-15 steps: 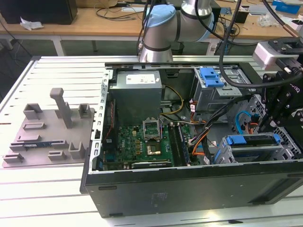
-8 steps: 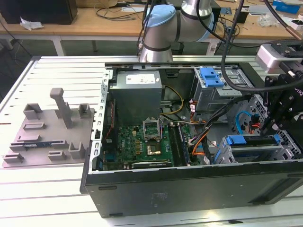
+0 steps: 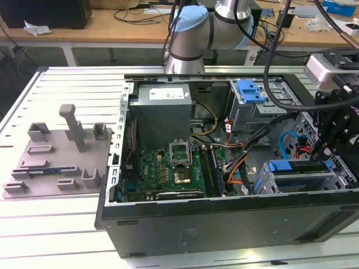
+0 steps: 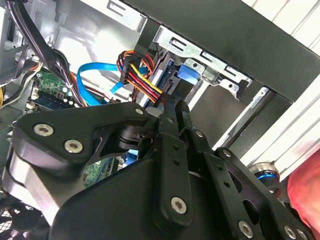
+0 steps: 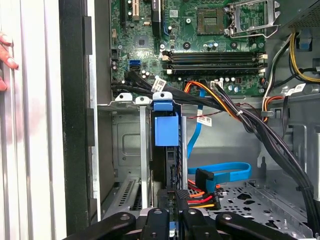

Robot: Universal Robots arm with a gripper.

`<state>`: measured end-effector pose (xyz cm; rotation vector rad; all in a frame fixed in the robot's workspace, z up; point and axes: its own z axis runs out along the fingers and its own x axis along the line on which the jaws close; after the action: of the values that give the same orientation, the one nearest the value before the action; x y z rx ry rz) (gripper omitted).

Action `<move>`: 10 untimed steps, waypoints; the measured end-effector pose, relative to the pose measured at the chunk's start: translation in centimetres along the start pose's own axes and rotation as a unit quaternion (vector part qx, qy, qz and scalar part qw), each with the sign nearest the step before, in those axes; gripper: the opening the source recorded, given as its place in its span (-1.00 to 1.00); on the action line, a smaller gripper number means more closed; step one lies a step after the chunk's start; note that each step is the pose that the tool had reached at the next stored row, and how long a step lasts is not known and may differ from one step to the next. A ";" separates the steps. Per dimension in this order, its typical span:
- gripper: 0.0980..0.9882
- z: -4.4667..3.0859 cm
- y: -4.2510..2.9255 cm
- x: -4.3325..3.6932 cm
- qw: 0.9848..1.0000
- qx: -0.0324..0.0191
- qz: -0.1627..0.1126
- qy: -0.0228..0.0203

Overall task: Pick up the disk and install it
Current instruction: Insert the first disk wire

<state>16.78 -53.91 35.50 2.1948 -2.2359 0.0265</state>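
Inside the drive cage (image 5: 126,145), the disk (image 5: 166,131) on edge, pincer (image 5: 174,196) clenched on it.

You see the disk (image 5: 166,131) edge-on in the first wrist view. Its blue carrier end shows, but its body is sunk out of sight in the drive cage (image 5: 125,145). In the second wrist view your pincer (image 4: 169,111) covers most of it. A hand (image 5: 5,55) is cut off by the first wrist view's edge. In the exterior view the arm (image 3: 190,39) runs off at twelve o'clock, and the pincer is clipped at three o'clock.
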 end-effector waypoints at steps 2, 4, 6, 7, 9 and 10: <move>-0.84 0.00 0.00 0.00 1.000 0.000 0.000 0.000; -0.84 0.01 0.00 0.00 1.000 0.000 0.000 0.000; -0.84 0.00 0.00 0.00 1.000 0.000 0.000 0.000; -0.84 0.01 0.00 0.00 1.000 0.000 0.000 0.000; -0.84 0.01 0.00 0.00 1.000 0.000 0.000 0.000; -0.84 0.01 0.00 0.00 1.000 0.000 0.000 0.000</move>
<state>16.78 -53.91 35.49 2.1947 -2.2360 0.0265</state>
